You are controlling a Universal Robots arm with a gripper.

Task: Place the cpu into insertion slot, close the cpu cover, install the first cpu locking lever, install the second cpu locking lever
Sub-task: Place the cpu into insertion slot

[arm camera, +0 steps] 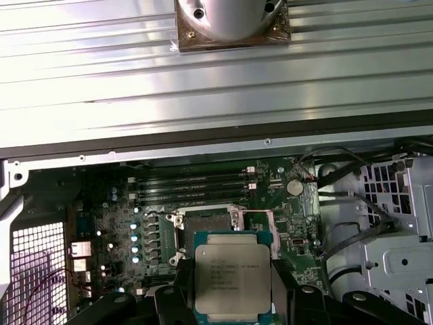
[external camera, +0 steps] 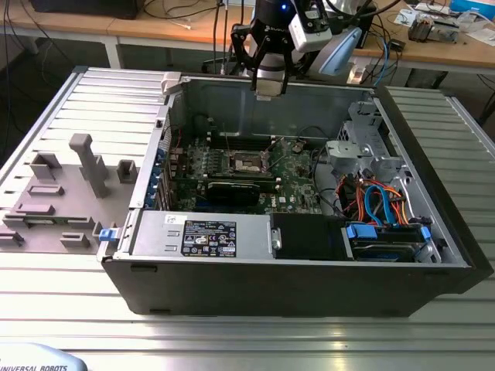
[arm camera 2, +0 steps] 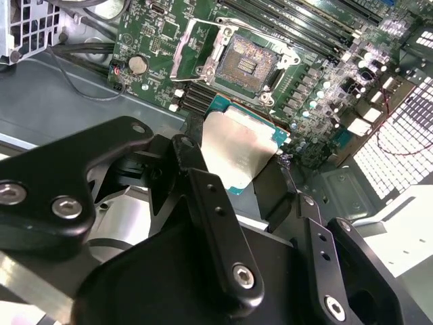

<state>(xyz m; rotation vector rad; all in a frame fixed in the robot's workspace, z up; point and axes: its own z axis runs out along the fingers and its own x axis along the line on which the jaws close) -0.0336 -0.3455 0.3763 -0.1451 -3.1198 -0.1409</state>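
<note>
My gripper hangs over the back wall of the open computer case, shut on the cpu. In both wrist views the black fingers clamp two opposite edges of the flat silver-topped chip. The insertion slot lies open on the green motherboard, lower down and nearer the exterior camera. Its dark pin field is bare, and in the first wrist view the held chip partly covers the slot. The cpu cover, a thin silvery frame, stands swung open at one side of the socket.
A black graphics card lies just in front of the socket, with memory slots behind it. The power supply, a drive bay and orange and blue cables crowd the case's front and right. A grey fixture sits outside, at the exterior view's left.
</note>
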